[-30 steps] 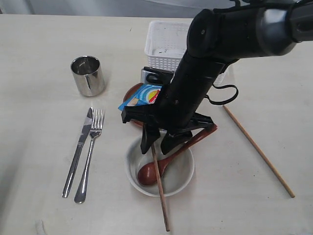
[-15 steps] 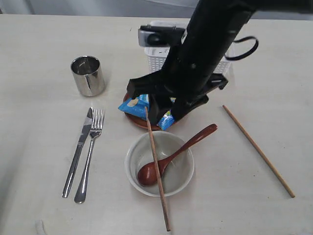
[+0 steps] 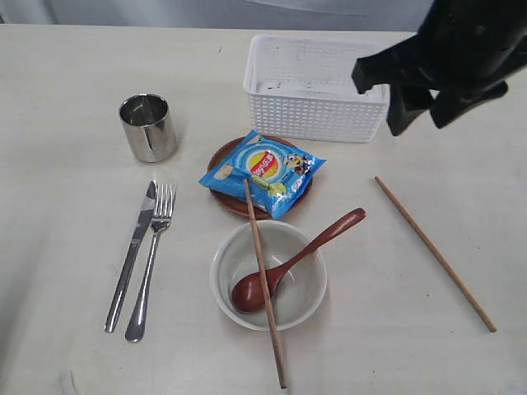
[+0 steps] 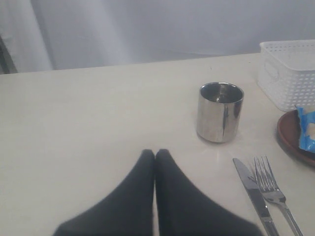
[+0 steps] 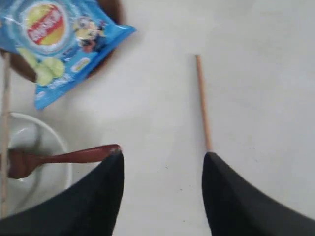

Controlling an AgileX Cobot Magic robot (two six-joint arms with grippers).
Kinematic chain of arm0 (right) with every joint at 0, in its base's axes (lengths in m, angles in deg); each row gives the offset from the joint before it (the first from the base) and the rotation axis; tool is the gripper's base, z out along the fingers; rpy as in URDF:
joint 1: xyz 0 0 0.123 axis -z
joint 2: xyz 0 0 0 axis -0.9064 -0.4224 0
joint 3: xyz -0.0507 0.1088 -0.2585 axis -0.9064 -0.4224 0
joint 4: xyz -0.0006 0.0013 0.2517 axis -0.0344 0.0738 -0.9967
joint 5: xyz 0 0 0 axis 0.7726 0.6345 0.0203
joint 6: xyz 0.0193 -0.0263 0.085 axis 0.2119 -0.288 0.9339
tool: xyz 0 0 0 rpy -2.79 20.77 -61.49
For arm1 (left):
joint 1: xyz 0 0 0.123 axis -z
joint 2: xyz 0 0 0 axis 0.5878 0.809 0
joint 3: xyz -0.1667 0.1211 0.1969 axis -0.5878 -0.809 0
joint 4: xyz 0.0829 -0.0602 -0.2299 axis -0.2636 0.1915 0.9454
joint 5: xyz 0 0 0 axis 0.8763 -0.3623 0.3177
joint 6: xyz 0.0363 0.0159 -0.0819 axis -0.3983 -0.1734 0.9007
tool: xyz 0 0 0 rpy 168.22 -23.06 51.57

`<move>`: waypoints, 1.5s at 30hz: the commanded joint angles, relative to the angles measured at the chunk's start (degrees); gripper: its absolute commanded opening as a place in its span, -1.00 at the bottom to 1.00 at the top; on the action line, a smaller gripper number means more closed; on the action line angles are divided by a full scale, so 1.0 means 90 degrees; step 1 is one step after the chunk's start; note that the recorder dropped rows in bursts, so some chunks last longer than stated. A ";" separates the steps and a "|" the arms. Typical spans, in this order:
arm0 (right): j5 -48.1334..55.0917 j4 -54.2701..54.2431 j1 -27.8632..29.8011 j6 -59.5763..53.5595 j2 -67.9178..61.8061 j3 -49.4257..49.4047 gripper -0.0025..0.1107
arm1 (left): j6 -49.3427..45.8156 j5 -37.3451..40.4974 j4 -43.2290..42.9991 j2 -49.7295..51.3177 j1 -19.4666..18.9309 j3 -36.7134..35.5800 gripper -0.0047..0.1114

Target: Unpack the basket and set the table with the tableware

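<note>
Plate [image 3: 230,203] half hidden under chip bag [image 3: 263,171], right gripper [image 5: 162,154] spread, empty, left gripper [image 4: 155,153] pressed together, cream table [image 3: 66,99], grey backdrop [image 4: 147,29].

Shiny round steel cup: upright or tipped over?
Upright. The shiny round steel cup stands on its base, open mouth up, on the cream wooden table.

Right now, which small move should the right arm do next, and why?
Probably lower the right arm's open jaws onto the loose chopstick: it lies alone on the table, far from the other chopstick resting across the bowl.
</note>
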 commanded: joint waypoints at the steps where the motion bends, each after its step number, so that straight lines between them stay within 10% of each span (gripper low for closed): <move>1: -0.0113 0.0076 0.0600 -0.0237 0.0001 -0.0837 -0.12 | 0.0028 -0.0053 0.0015 -0.0015 0.0037 -0.0016 -0.92; 13: -0.3032 0.0408 0.0852 -0.1637 -0.0416 -0.2993 -0.12 | 0.0028 -0.0053 0.0015 -0.0015 0.0037 -0.0016 -0.92; 41: -0.3630 0.0581 0.0852 -0.1807 -0.1966 -0.3033 -0.20 | 0.0028 -0.0053 0.0015 -0.0015 0.0037 -0.0016 -0.92; 45: -0.3529 0.0581 0.0852 -0.1807 -0.2070 -0.3038 -0.51 | 0.0028 -0.0053 0.0015 -0.0015 0.0037 -0.0016 -0.92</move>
